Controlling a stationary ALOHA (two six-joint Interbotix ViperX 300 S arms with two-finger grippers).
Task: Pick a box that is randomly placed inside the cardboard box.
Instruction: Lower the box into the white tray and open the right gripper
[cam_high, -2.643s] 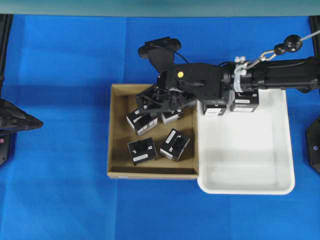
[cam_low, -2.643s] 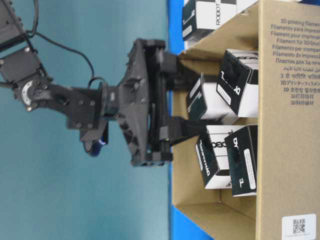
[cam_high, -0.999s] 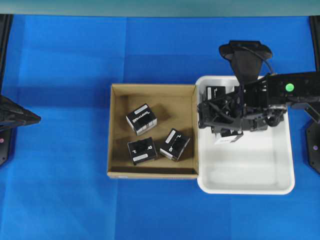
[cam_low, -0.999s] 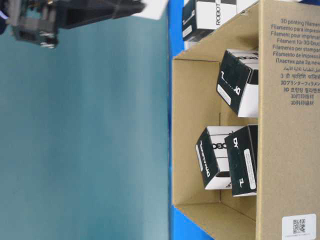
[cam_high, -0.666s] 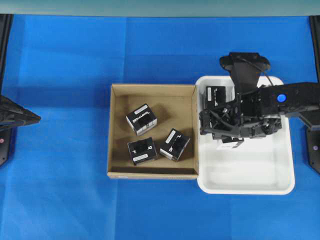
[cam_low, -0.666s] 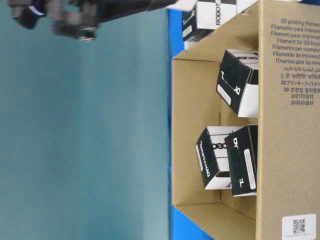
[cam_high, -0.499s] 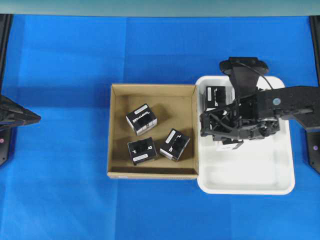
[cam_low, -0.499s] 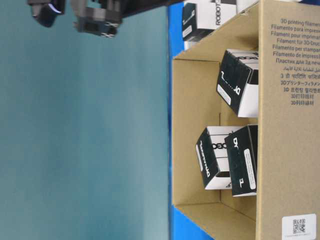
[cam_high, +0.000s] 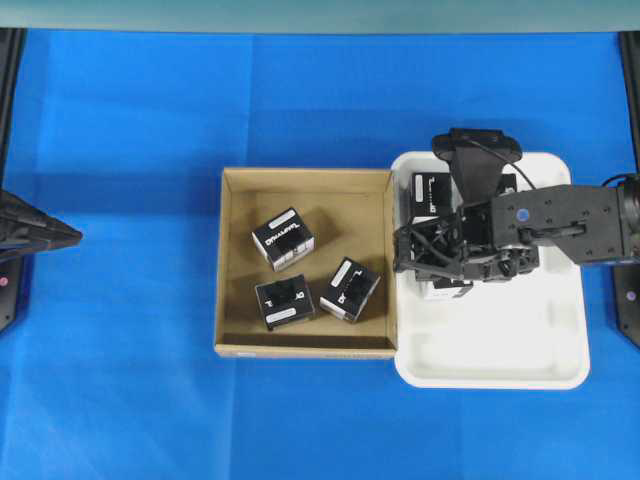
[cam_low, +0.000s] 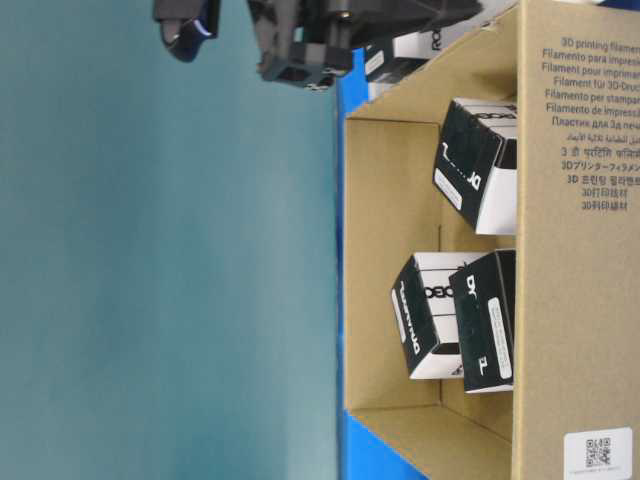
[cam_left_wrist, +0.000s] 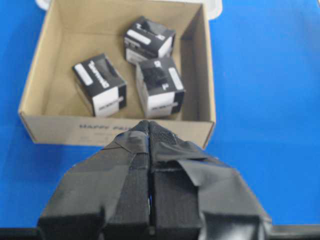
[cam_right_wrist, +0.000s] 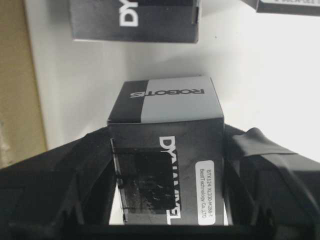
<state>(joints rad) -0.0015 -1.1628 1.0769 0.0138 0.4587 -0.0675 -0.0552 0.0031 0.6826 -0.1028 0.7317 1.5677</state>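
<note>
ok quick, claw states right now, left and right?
Left claw: closed, holding nothing, parked short of the cardboard box.
Right claw: closed on a black box, over the white tray.

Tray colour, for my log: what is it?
White; the tray shows best in the overhead view, beside the cardboard box.

Blue table (cam_high: 120, 330), the cardboard box (cam_high: 233, 262) on it, white plastic tray (cam_high: 500, 365) touching its right wall
</note>
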